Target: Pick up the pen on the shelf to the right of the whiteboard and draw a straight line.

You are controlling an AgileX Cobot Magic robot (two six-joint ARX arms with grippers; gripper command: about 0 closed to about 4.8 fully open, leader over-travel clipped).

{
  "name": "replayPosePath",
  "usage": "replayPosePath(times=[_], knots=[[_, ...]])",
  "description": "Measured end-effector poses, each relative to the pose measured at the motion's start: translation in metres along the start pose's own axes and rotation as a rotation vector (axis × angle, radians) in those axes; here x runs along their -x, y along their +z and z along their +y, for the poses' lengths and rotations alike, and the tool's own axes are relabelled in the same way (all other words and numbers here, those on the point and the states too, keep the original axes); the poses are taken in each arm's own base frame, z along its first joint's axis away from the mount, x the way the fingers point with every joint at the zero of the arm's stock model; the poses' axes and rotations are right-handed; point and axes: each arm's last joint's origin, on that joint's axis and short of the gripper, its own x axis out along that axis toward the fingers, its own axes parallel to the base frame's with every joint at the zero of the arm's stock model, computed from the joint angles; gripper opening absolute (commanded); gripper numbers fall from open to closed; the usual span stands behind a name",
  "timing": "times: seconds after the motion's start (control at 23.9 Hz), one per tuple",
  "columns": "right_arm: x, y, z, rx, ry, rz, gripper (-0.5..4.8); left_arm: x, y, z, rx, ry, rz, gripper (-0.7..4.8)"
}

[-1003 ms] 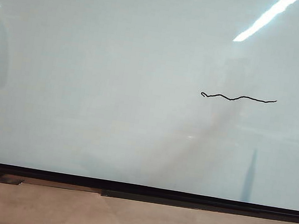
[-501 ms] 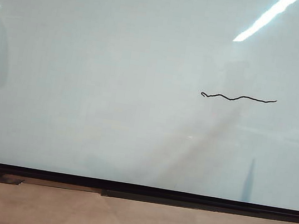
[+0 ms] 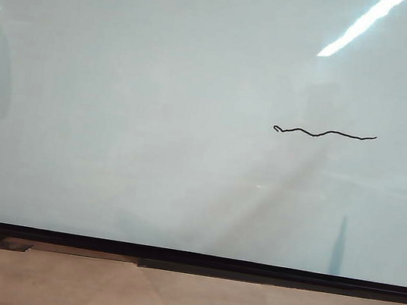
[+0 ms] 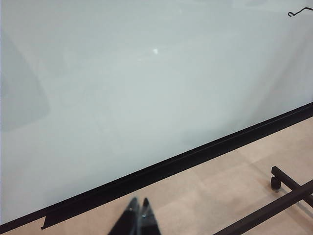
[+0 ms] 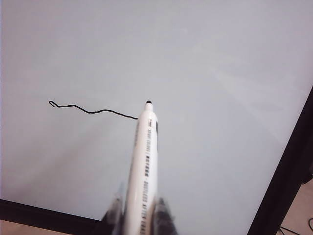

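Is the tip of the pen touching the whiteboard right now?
Cannot tell. In the right wrist view the right gripper holds the pen aimed at the whiteboard, its tip overlapping the drawn line; no view shows contact or a gap.

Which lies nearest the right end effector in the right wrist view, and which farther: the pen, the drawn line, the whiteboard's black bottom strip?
1. The pen: clamped in the right end effector, tip pointing at the whiteboard.
2. The black bottom strip: runs just beside the fingers.
3. The drawn line: out on the board, ending by the pen tip.
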Motion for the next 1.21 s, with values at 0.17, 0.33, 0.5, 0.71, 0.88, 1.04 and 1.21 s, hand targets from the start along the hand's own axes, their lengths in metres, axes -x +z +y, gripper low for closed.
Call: replayPosePath(times=[0.17,0.33,0.5,0.71,0.88,1.04,1.21], knots=[[0.0,0.0,0.0,0.0,-0.004,0.0,-0.05,0.0,0.0,0.0,0.0,0.0,0.0,-0.05],[-0.001,-0.001,-0.005,0.008,-0.051,0.009,-0.05,0.0,0.0,0.0,0.0,0.0,0.0,-0.05],[-0.001,-0.003,-0.016,0.024,-0.164,0.029,-0.06,0.0,-0.001,0.002,0.0,0.084,0.019,-0.05],[-0.001,-0.004,-0.02,0.03,-0.209,0.037,-0.05,0.002,-0.002,0.009,-0.001,0.334,0.077,-0.05],[-0.001,-0.005,-0.025,0.038,-0.258,0.046,-0.05,0.002,-0.002,0.01,-0.002,0.352,0.081,-0.05],[0.0,-0.005,-0.028,0.042,-0.29,0.052,-0.05,0.002,-0.002,0.01,-0.003,0.351,0.081,-0.05],[-0.001,-0.005,-0.027,0.04,-0.277,0.049,-0.05,0.002,-0.002,0.01,-0.003,0.351,0.081,-0.05]])
